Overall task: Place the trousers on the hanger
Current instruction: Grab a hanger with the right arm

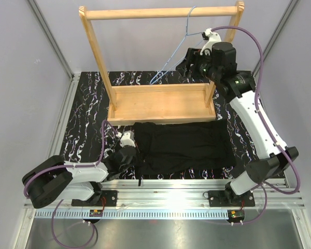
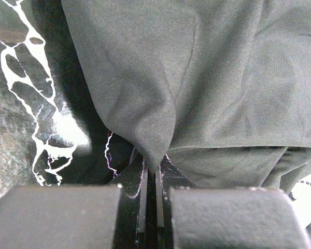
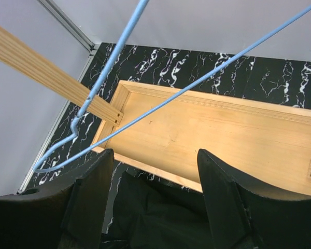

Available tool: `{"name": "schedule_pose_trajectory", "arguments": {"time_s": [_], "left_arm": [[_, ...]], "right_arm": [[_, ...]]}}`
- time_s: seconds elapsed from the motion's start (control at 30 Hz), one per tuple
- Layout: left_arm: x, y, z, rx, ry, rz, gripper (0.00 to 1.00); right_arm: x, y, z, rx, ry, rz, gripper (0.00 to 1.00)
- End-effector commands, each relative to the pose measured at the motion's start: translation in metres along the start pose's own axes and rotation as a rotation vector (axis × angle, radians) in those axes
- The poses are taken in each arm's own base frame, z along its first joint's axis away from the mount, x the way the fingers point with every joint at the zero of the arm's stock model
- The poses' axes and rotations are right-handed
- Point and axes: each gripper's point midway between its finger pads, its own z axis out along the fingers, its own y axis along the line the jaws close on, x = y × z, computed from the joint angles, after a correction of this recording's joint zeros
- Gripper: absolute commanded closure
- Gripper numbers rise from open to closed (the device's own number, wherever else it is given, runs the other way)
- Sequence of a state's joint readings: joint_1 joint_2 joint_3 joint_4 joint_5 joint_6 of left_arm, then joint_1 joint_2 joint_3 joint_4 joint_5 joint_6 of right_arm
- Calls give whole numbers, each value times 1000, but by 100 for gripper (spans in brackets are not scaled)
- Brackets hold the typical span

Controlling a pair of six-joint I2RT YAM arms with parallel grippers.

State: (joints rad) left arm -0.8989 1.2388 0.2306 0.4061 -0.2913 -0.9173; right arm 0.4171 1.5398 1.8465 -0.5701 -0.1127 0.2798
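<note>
The black trousers (image 1: 181, 148) lie flat on the table in front of the wooden rack. My left gripper (image 1: 135, 150) is shut on a fold at their left edge; in the left wrist view the fabric (image 2: 197, 78) is pinched between the closed jaws of the gripper (image 2: 151, 171). The light-blue hanger (image 1: 179, 49) hangs by its hook from the rack's top bar, tilted. My right gripper (image 1: 188, 63) is open and empty, raised beside the hanger's right end. In the right wrist view the hanger wire (image 3: 197, 85) crosses above the gripper (image 3: 155, 166), with the trousers (image 3: 160, 218) far below.
The wooden rack (image 1: 160, 104) stands mid-table with a tray-like base (image 3: 223, 135) and a top bar (image 1: 160, 13). The table has a black marbled surface (image 1: 88, 109). Grey walls and metal posts enclose the sides. A rail runs along the near edge.
</note>
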Motion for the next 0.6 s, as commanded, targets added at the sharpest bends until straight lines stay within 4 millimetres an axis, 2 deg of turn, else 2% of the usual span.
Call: {"name": "schedule_pose_trajectory", "arguments": {"time_s": [0.0,0.2,0.37,0.57], "left_arm": [[0,2,-3,10,-10,-4,100],[2,9,-6,-3,-13,-5,100],[2,10,-5,-7,-16,-7,100],[3,7,-3,1,-9,-8,100]], "right_arm": [[-18,11,10,-20,-50,-15,28],[-22,23,15,-44,-73,-1,27],[-22,22,3,-15,-78,9,28],[-16,3,-15,108,-79,-5,28]]}}
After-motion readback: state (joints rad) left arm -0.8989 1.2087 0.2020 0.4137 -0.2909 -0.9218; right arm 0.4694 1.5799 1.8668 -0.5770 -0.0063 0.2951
